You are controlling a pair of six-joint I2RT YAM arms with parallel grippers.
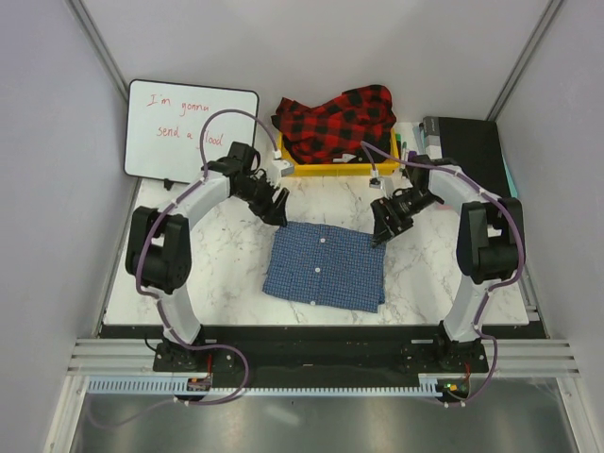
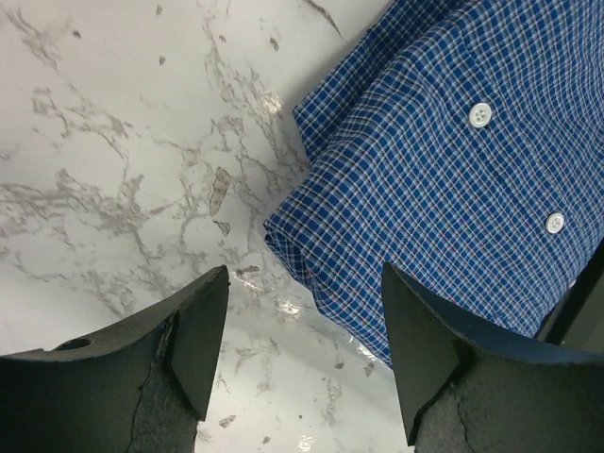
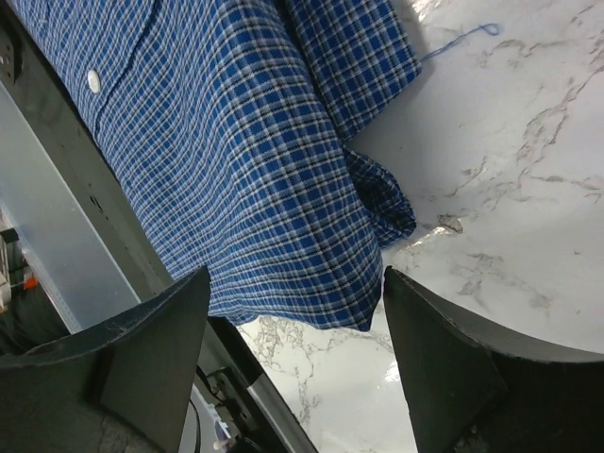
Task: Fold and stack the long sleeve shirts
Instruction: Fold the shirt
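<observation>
your far yellow bin (image 1: 330, 169) holds the red plaid shirt (image 1: 335, 121); left fingers (image 2: 198, 330) and right fingers (image 3: 160, 330) stand released beside the blue shirt (image 1: 326, 266).

Bare marble table (image 1: 212, 274) lies open left and right of the folded blue shirt (image 1: 326, 266), with a narrow free strip beyond its far edge. The left gripper (image 1: 278, 215) and right gripper (image 1: 383, 232) crowd the shirt's far corners. A yellow bin (image 1: 321, 170) heaped with a red plaid shirt (image 1: 335, 121), a whiteboard (image 1: 192, 127) and a black box (image 1: 467, 142) line the back.
</observation>
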